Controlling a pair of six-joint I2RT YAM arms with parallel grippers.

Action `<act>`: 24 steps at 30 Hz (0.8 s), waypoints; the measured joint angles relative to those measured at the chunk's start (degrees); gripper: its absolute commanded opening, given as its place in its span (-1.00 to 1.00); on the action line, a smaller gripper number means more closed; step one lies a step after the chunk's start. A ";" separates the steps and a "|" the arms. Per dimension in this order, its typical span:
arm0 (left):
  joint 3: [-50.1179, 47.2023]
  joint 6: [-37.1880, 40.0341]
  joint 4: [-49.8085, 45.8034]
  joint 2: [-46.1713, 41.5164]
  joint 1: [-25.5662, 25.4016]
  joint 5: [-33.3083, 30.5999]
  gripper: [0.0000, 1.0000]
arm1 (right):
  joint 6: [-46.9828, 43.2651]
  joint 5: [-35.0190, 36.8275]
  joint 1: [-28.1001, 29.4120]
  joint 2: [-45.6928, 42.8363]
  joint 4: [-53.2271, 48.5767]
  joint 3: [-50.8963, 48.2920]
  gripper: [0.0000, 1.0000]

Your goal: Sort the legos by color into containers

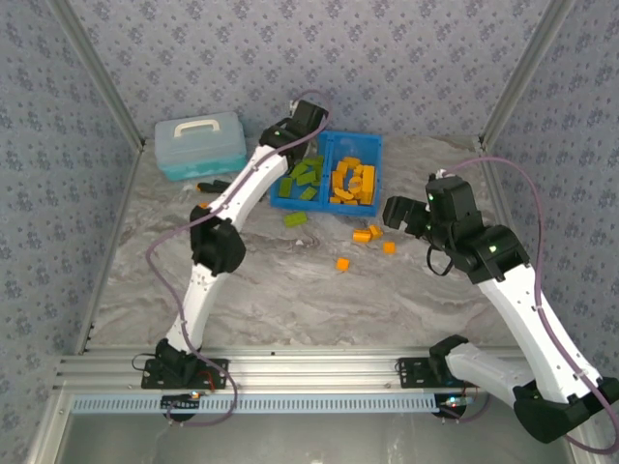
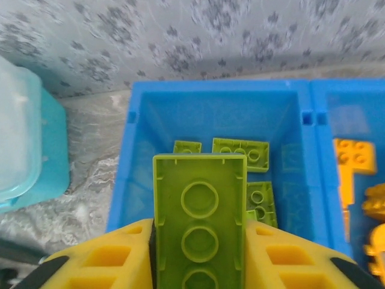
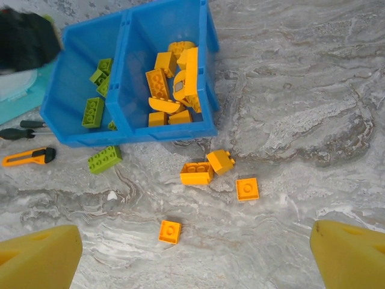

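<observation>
legos (image 3: pixel 161 84) lie partly in the blue bin (image 3: pixel 162 133) and partly on the table (image 3: pixel 289 120). in the bin we see the left compartment (image 2: pixel 219 111) with only green pieces and the right compartment (image 2: pixel 343 114) with only orange pieces, and a middle wall parts the two. the left gripper (image 2: pixel 200 259) hangs over the left compartment. its yellow fingers (image 2: pixel 108 259) are pinching a long brick (image 2: pixel 200 198), green, by its two long sides. this brick shows us its hollow underside and sticks out forward above the green pieces below. the right gripper (image 3: pixel 195 256) is above the table with its fingers spread wide and nothing between them. under it we count four loose orange bricks (image 3: pixel 197 173): two touch each other just in front of the bin, one lies beside them, and one lies apart, farther from the gripper. one loose green brick (image 3: pixel 104 159) lies just in front of the bin on the green side, near an orange knife (image 3: pixel 27 158). a light-blue case (image 1: pixel 200 143) stands near the bin, on its left.
</observation>
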 measured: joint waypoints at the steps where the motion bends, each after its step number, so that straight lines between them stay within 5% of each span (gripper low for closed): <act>1: 0.92 0.28 -0.81 1.62 0.00 0.00 -0.15 | 0.09 -0.02 0.11 -0.20 0.02 0.00 1.00; 6: 1.05 -0.07 -4.02 2.97 0.00 0.20 0.13 | 0.48 0.00 0.37 -0.31 0.00 0.00 1.00; 14: -6.69 -5.07 -5.09 -8.13 -0.15 0.79 0.16 | 0.50 -0.02 0.90 -0.20 0.07 0.00 1.00; 24: -58.01 -24.46 6.25 -46.34 -6.80 -0.33 0.44 | 0.50 -0.24 1.14 2.08 0.68 0.00 1.00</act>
